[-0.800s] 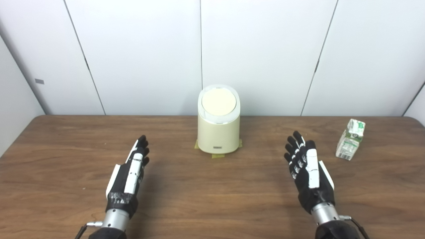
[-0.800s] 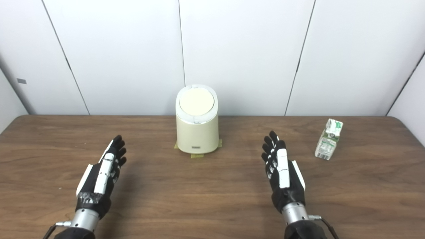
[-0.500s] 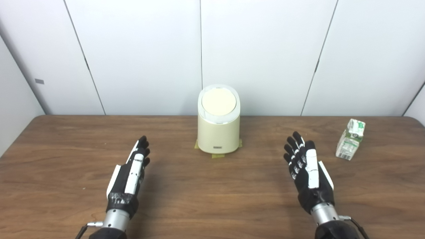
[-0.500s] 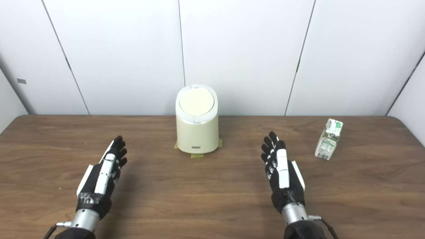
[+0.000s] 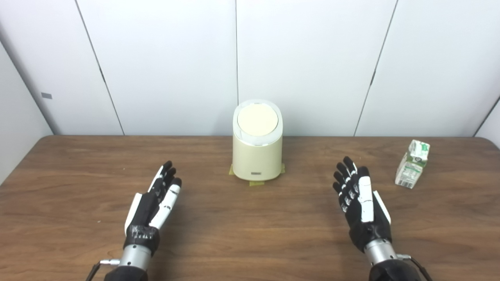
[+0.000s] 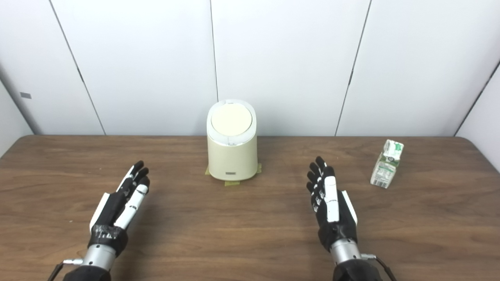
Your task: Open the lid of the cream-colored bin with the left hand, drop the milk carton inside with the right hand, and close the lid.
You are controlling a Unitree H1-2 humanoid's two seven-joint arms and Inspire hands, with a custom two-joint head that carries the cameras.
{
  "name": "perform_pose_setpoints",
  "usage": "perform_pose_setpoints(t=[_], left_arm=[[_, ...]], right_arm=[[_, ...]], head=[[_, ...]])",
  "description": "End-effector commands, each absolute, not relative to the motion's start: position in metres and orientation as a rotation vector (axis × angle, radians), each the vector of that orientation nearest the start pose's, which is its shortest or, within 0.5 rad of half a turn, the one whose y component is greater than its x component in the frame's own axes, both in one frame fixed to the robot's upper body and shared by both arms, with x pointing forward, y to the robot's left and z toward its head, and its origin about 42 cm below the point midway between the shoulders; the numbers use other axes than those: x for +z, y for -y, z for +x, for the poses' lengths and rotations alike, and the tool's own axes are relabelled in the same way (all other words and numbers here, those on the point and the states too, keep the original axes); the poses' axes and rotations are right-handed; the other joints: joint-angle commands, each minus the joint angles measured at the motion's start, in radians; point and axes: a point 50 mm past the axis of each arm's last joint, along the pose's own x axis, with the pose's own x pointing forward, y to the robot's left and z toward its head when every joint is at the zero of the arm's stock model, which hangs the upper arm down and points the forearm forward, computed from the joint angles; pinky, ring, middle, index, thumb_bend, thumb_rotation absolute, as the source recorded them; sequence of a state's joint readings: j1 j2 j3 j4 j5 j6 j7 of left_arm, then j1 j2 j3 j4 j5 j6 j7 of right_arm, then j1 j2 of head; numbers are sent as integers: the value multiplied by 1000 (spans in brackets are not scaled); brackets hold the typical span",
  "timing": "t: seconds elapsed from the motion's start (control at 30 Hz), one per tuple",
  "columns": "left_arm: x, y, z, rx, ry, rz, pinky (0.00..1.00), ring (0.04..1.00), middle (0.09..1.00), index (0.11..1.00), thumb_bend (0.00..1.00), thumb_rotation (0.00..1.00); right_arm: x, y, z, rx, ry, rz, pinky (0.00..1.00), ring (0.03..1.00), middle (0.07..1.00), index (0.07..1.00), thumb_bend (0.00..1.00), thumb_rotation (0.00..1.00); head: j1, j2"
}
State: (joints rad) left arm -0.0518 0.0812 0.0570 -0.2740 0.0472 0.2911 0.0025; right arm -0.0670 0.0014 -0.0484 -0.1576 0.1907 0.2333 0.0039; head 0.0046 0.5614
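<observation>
The cream-colored bin (image 5: pixel 257 156) stands at the back middle of the table, its round lid (image 5: pixel 257 120) closed. The white and green milk carton (image 5: pixel 411 164) stands upright at the right, near the table's far edge. My left hand (image 5: pixel 155 201) is open and empty, above the table to the front left of the bin, fingers pointing away from me. My right hand (image 5: pixel 359 199) is open and empty, front right of the bin and left of the carton. Neither hand touches anything.
The brown wooden table (image 5: pixel 250 234) runs back to a white panelled wall. Yellow tape (image 5: pixel 256 182) marks the bin's footing.
My left thumb has swung out toward the right. My right hand has sunk slightly. The bin and carton have not moved.
</observation>
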Motion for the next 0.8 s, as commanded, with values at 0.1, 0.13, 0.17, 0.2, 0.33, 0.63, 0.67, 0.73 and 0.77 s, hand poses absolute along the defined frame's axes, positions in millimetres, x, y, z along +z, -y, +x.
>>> perform_pose_setpoints(t=[0.1, 0.13, 0.17, 0.2, 0.33, 0.63, 0.67, 0.73, 0.77], left_arm=[[246, -236, 341, 59, 216, 198, 776, 856, 885, 956, 724, 393], [257, -233, 349, 50, 227, 213, 759, 841, 879, 953, 738, 365], [270, -230, 357, 40, 245, 241, 739, 827, 875, 954, 750, 344], [282, -226, 364, 30, 265, 267, 724, 817, 872, 956, 761, 330], [317, -209, 393, -2, 331, 354, 689, 812, 872, 950, 821, 319], [357, -174, 448, -91, 311, 530, 707, 851, 901, 941, 820, 280], [360, -170, 454, -104, 304, 549, 695, 844, 900, 945, 827, 271], [364, -160, 465, -139, 286, 589, 675, 828, 892, 948, 840, 235], [365, -155, 470, -154, 276, 614, 667, 825, 900, 960, 841, 226]], right_arm=[[158, 212, 316, 47, 96, 200, 990, 988, 988, 1000, 661, 1000], [157, 212, 316, 46, 97, 201, 987, 987, 988, 1000, 663, 1000], [156, 213, 316, 45, 98, 202, 984, 986, 987, 1000, 666, 1000], [156, 213, 317, 45, 99, 205, 979, 984, 985, 1000, 666, 1000], [154, 214, 319, 45, 100, 204, 976, 983, 984, 1000, 676, 1000], [154, 212, 318, 38, 96, 204, 962, 973, 974, 995, 670, 1000], [154, 212, 318, 41, 97, 205, 963, 974, 975, 996, 670, 1000], [153, 212, 318, 45, 99, 207, 974, 977, 978, 999, 668, 1000], [153, 212, 318, 45, 99, 206, 979, 976, 975, 997, 671, 1000]], head=[[2, -10], [3, -14], [3, -14], [5, -16], [10, -17], [8, -15], [6, -15], [5, -15], [4, -15]])
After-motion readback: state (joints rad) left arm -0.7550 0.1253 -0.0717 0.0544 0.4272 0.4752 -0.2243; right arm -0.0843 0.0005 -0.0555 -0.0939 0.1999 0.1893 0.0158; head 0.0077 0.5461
